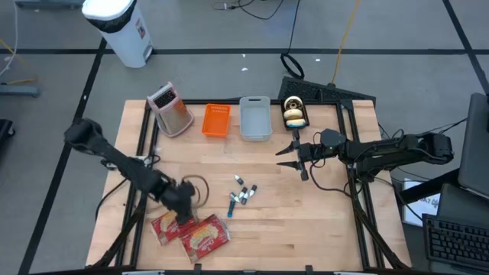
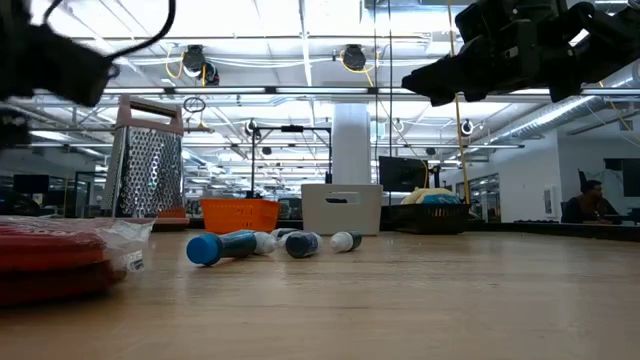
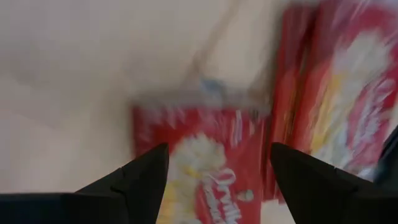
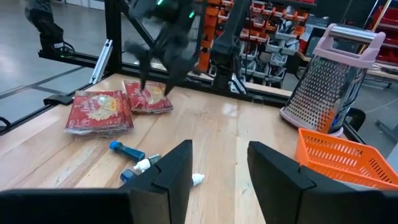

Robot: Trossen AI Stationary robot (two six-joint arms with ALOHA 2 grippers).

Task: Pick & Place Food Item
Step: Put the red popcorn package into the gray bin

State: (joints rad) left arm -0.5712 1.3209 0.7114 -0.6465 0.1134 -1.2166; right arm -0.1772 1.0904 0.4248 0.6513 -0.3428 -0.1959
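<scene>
Two red popcorn packets lie flat on the wooden table near its front left. The smaller one (image 1: 164, 225) (image 3: 205, 168) (image 4: 149, 98) lies beside the larger one (image 1: 205, 235) (image 3: 336, 106) (image 4: 99, 112). My left gripper (image 1: 182, 216) (image 3: 217, 152) points steeply down, open, just above the smaller packet, and the packet's face shows between its fingers. My right gripper (image 1: 289, 158) (image 4: 221, 149) hovers level and open over the table's right half, pointing left, with nothing between its fingers.
Several blue and white markers (image 1: 243, 195) (image 2: 230, 245) lie at the table's middle. Along the far edge stand a metal grater (image 1: 172, 111), an orange basket (image 1: 216, 120), a grey bin (image 1: 255, 117) and a black tray holding three round, donut-like items (image 1: 294, 112).
</scene>
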